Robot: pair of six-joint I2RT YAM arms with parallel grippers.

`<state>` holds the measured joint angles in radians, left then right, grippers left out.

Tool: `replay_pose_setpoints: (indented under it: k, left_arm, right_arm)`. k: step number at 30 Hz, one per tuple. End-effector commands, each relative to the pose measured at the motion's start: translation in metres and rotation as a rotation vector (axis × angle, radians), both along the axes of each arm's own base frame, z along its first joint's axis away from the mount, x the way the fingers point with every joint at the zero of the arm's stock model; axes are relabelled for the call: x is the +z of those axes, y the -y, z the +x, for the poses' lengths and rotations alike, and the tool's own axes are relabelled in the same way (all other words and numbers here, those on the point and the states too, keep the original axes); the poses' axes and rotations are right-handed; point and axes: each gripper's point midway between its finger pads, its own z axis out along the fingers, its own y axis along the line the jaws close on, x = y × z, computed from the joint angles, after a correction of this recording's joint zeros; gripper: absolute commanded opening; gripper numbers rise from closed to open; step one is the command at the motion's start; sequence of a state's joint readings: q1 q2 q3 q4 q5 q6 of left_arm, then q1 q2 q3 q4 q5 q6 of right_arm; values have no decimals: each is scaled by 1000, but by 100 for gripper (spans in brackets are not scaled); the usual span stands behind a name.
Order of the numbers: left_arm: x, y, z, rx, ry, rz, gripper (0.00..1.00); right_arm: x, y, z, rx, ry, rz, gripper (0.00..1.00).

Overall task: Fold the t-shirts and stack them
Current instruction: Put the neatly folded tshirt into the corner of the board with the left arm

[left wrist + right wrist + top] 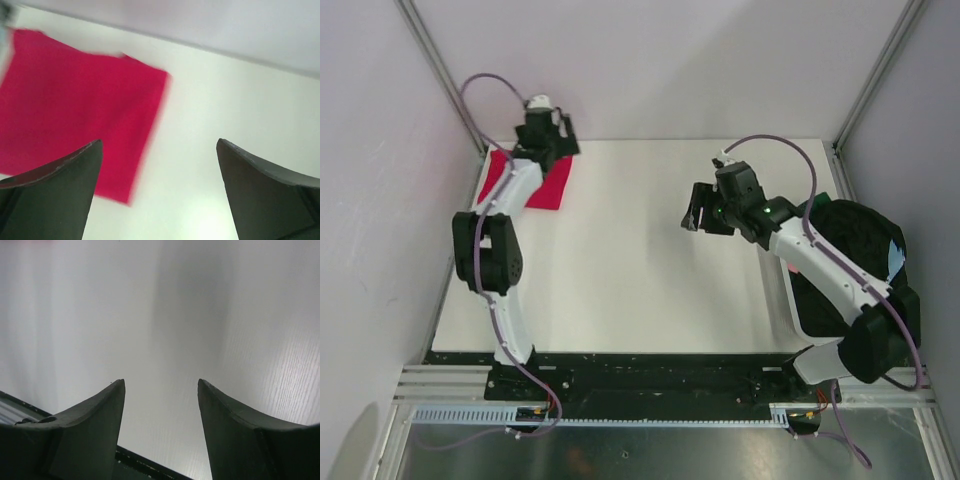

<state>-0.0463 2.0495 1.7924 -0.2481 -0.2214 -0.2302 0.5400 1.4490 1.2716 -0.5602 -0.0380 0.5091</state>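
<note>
**Item:** plain bright red cloth t-shirt [552,185], folded into a flat rectangle, lying on the far left corner of the white table top [620,270].
**Left gripper** [159,147]: raised over that same table corner, just beside the shirt. Jaws wide apart, nothing between them.
**Right gripper** [161,385]: above the table's bare right half. Jaws apart, empty.
**Heap of black soft cloth** [855,240]: past the table's right edge.
</note>
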Motion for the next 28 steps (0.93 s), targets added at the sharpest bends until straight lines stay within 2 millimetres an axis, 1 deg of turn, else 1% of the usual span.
replay_pose_setpoints:
  k: [1,3,5,8,9,11,15,17,20,22,25,28]
  left_arm:
    - [0,88,-54,-150,-29,-91,99]
    - [0,124,-86,-231,-46,-124,99]
    - [2,154,-120,-300,-57,-152,100]
    - [4,188,-170,-398,-67,-151,100]
    - [4,197,-187,-433,-68,-144,99]
    - [5,209,-217,-485,-72,-136,99]
    - [16,218,-263,-575,-60,-146,100]
    - [20,216,-280,-593,-42,-108,100]
    - [22,210,-293,-576,-30,-68,99]
    - [21,210,-297,-579,-36,-69,99]
    - [23,217,-301,-618,-42,-85,99]
    - [22,220,-302,-631,-50,-99,99]
  right_arm:
    - [43,10,-11,-30,78,31,66]
    - [50,17,-12,-50,103,26,67]
    - [56,21,-15,-62,121,27,68]
    - [63,26,-18,-81,148,40,71]
    - [65,27,-19,-87,157,47,73]
    - [66,29,-20,-100,169,56,76]
    - [67,33,-22,-125,185,72,78]
    - [67,34,-23,-136,190,81,79]
    - [64,37,-25,-151,195,83,79]
    - [63,40,-26,-163,199,78,80]
    - [61,44,-26,-183,203,65,80]
    - [63,49,-28,-202,212,58,80]
